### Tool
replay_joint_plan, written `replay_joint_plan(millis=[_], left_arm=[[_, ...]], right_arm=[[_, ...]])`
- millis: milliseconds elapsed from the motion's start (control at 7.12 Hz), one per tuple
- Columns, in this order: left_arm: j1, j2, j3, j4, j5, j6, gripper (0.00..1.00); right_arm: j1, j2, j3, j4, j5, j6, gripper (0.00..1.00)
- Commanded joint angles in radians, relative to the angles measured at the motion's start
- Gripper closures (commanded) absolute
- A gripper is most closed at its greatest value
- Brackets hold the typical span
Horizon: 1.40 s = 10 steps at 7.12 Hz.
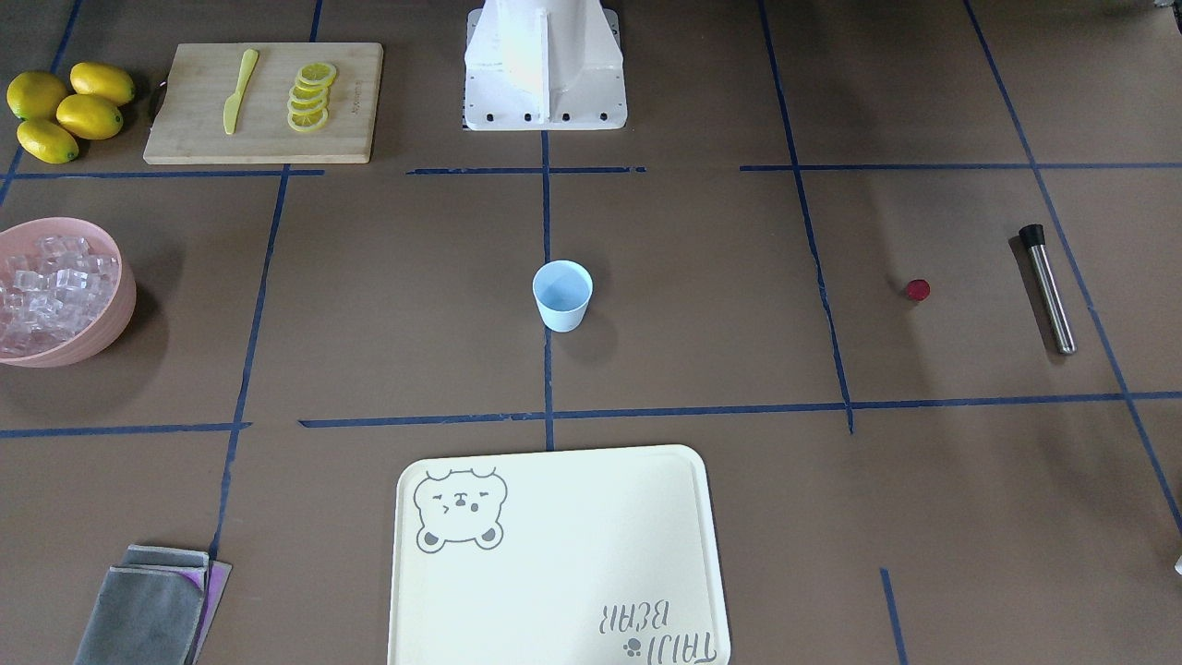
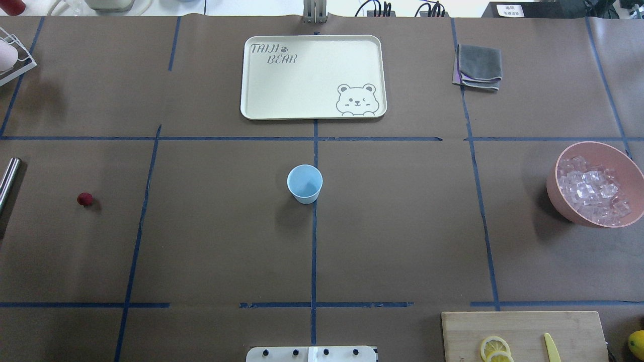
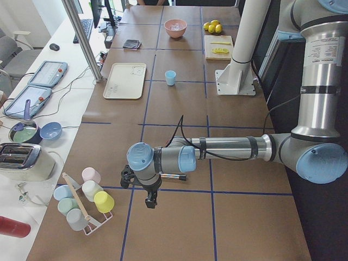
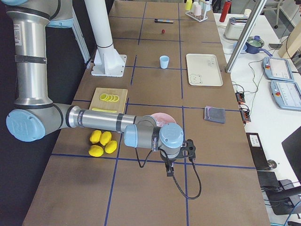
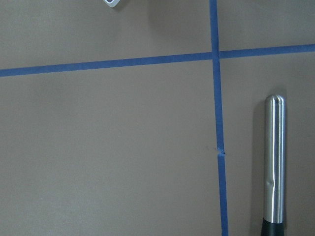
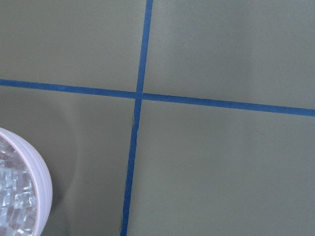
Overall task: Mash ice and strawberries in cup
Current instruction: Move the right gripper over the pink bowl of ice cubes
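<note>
The pale blue cup (image 1: 562, 296) stands upright and looks empty at the table's centre, and also shows in the overhead view (image 2: 304, 183). The red strawberry (image 1: 917, 291) (image 2: 85, 199) lies alone on the robot's left side. The ice (image 1: 51, 286) (image 2: 593, 188) fills a pink bowl (image 2: 558, 201) on the robot's right side. My left gripper (image 3: 149, 198) hangs over the table's left end, near a steel muddler (image 5: 274, 162). My right gripper (image 4: 168, 169) hangs just past the bowl. Both show only in the side views, and both are open.
The muddler (image 1: 1048, 286) lies outside the strawberry. A cream bear tray (image 2: 312, 75) lies at the far middle, with a grey cloth (image 2: 478, 65) nearby. A wooden board (image 1: 263, 102) holds lemon slices and a yellow knife, with whole lemons (image 1: 69, 111) beside it. A cup rack (image 3: 87, 201) stands near my left gripper.
</note>
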Motion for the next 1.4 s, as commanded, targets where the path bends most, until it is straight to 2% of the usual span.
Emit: replay_joint_plan(millis=[0,982,1123,1263], left_arm=[[-0.003,-0.004,-0.003,-0.002,-0.005,0.002,0.00],[-0.003,-0.005,-0.028,-0.002,-0.005,0.002,0.00],[-0.003,-0.005,-0.029,-0.002,-0.005,0.002,0.00],[-0.003,-0.005,-0.037,-0.002,-0.005,0.000,0.00]], right_arm=[[0.000,0.004,0.003,0.000,0.000,0.005,0.00],[-0.035,0.047,0.045,0.002,0.003,0.041,0.01],[-0.091,0.028,0.122,0.002,-0.008,0.174,0.01],[-0.163,-0.008,0.248,0.000,-0.050,0.341,0.01]])
